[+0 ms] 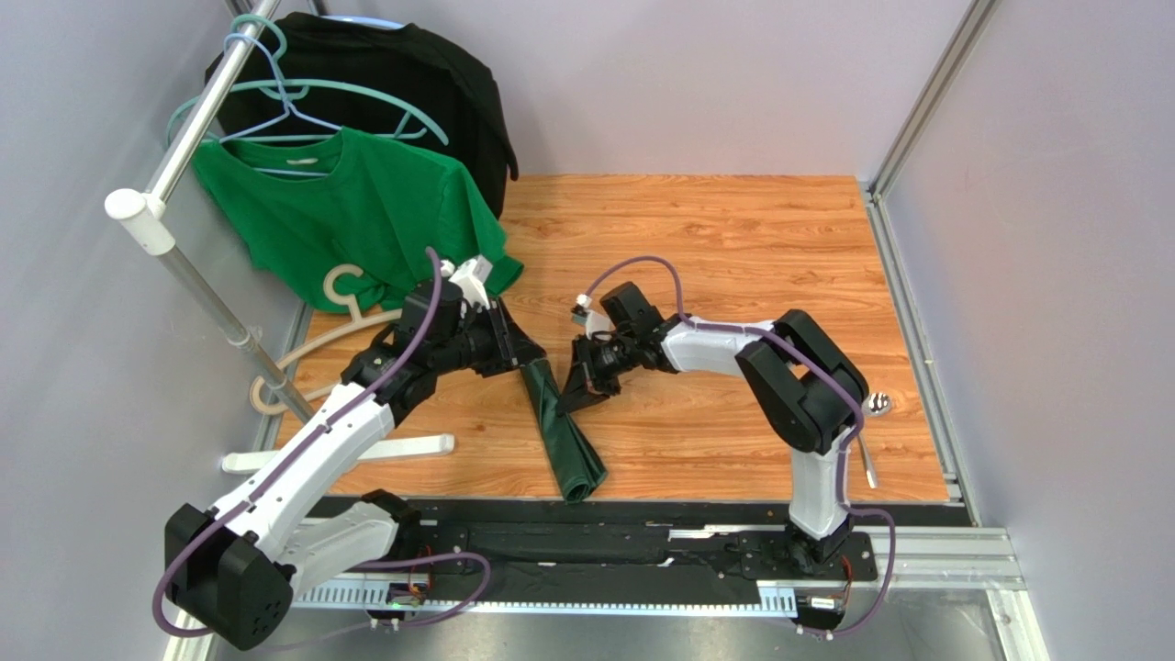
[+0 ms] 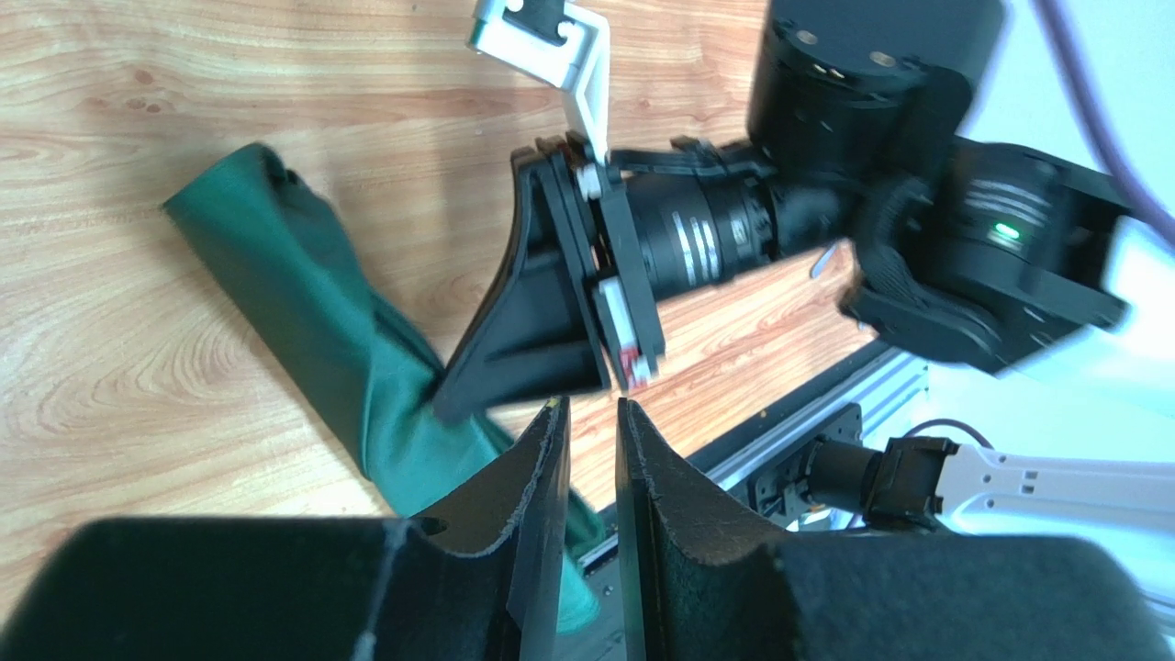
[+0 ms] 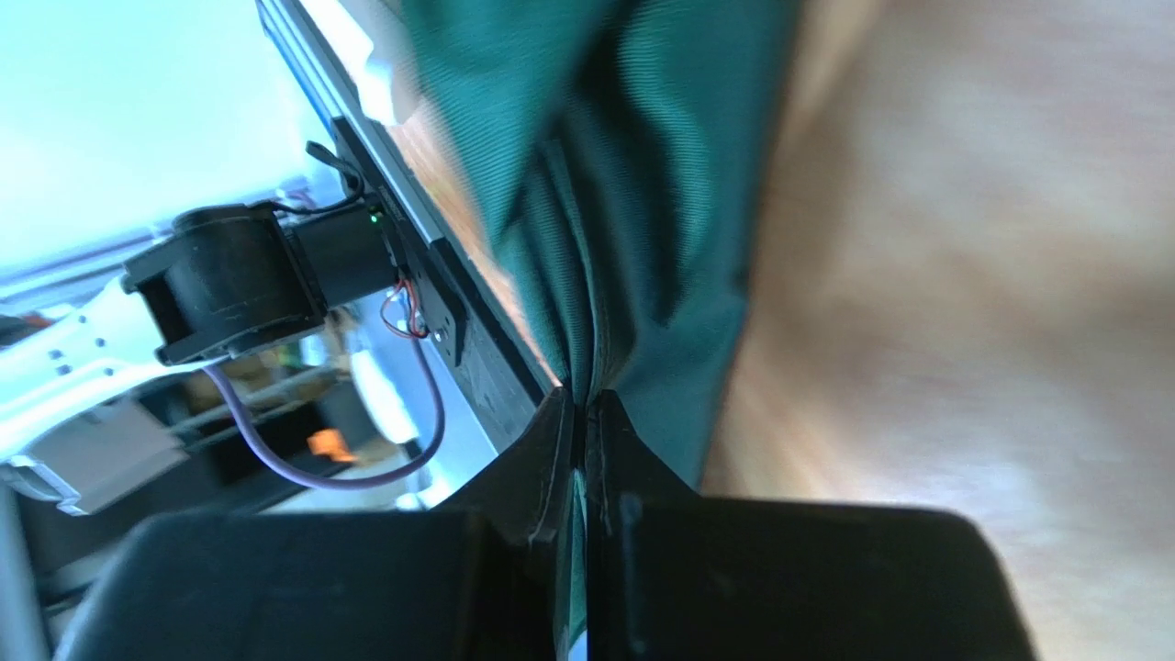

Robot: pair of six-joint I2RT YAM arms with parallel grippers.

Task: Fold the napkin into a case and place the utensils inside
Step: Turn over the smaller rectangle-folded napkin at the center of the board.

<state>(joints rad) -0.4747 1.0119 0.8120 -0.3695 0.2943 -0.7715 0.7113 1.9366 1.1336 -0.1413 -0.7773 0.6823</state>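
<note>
- The napkin point(image 1: 566, 434) lies on the table as a narrow folded strip, between the two grippers and just ahead of the arm bases.
- From above, its long axis runs from 11 o'clock to 5 o'clock. The 5 o'clock end is the bulkier one and lies free.
- Your right gripper point(image 3: 582, 402) has its fingers pressed together on a fold of the cloth. It pinches the strip's 3 o'clock edge, near the middle of its length.
- Your left gripper point(image 2: 590, 409) sits at the 11 o'clock end. Its fingers stand a slim gap apart and some green shows low in that gap. You cannot tell whether it grips the cloth or only hovers over it.
- Only the left gripper is at the far end, with the right near the middle, and they are close to touching, so neither controls the near end.
- What look like the utensils point(image 1: 869, 466) lie at 3 o'clock from the napkin, well apart from it and partly hidden behind the right arm. That arm is much the nearer for fetching them.
- The case does not look finished, so expect another fold across the long axis before you load it.
</note>
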